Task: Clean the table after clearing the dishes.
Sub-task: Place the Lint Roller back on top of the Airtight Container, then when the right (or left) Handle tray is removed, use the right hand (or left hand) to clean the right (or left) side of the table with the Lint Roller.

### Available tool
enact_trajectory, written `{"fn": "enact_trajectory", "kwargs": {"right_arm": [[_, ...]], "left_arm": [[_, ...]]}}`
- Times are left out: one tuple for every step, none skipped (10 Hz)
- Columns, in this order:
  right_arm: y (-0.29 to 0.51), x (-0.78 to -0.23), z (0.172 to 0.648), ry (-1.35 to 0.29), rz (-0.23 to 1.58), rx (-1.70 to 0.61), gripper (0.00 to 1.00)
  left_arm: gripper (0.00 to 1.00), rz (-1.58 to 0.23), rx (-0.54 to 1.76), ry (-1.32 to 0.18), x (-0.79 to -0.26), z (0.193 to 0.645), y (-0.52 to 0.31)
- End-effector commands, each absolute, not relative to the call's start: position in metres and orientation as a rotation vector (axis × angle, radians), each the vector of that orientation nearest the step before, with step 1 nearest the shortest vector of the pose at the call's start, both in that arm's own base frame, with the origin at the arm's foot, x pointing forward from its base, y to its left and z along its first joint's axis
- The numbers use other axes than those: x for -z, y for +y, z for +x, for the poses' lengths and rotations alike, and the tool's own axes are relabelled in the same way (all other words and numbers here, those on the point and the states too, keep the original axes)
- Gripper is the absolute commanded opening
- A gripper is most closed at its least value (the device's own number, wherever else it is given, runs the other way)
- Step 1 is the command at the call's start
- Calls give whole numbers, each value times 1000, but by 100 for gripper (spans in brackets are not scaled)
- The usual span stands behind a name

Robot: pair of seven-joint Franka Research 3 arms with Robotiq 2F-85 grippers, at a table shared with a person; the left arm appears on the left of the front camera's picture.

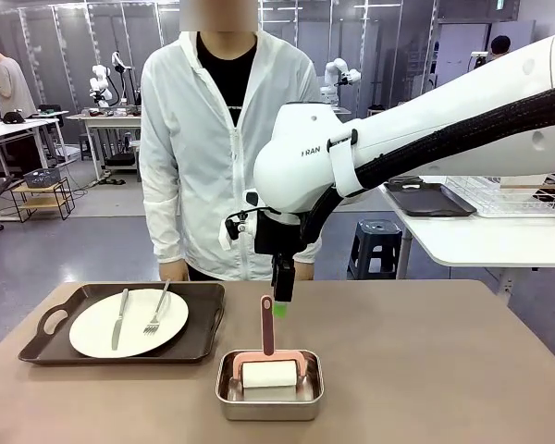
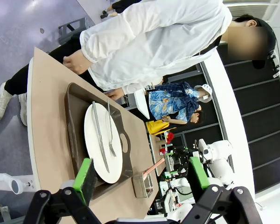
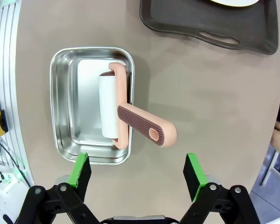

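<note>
Hovering above the brown table (image 1: 425, 361), whose long axis runs side to side before the robot, the right arm hangs its right gripper (image 3: 136, 161) directly over the steel pan (image 1: 268, 404), jaws spread wide and gripping nothing. A person stands across the table, beyond the pan. Left of the pan sits a dark tray (image 1: 203, 314) bearing a white plate (image 1: 88, 335), so the clearing looks unfinished. The left gripper (image 2: 141, 161), high on the tray's side of the pan, is likewise spread and empty.

Inside the pan lies the lint roller (image 1: 268, 375) (pink frame, white roll). Its roll runs side to side across the pan, while its handle (image 3: 147, 126) crosses the pan's far rim and points toward the person. On the plate, a knife (image 1: 119, 319) and fork (image 1: 155, 313) lie lengthwise, away from the robot.

If the roller is the next pick, the pads now line up nearly along the handle's length. Turning the wrist so they close across its narrow width, then descending straight and lifting clear of the pan's rim, would likely give the firmer hold.
</note>
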State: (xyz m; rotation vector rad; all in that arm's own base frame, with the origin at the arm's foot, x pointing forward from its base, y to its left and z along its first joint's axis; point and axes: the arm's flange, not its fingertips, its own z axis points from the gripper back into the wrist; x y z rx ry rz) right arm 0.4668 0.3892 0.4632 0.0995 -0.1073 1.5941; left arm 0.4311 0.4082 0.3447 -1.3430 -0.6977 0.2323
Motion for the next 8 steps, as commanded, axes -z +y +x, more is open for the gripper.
{"fn": "enact_trajectory", "kwargs": {"right_arm": [[391, -464, 465, -106, 99, -1600, 100], [391, -464, 465, -106, 99, -1600, 100], [391, -464, 465, -106, 99, -1600, 100], [391, -464, 465, -106, 99, -1600, 100], [391, -464, 465, -106, 99, -1600, 100], [391, -464, 465, -106, 99, -1600, 100], [391, -464, 465, -106, 99, -1600, 100], [391, -464, 465, -106, 99, -1600, 100]], "left_arm": [[100, -1347, -223, -690, -347, 426, 409], [100, -1347, -223, -690, -347, 426, 409], [100, -1347, -223, -690, -347, 426, 409], [100, -1347, -223, -690, -347, 426, 409], [100, -1347, -223, -690, -347, 426, 409], [100, -1347, -223, -690, -347, 426, 409], [100, -1347, -223, -690, -347, 426, 409], [100, -1347, -223, -690, -347, 426, 409]]}}
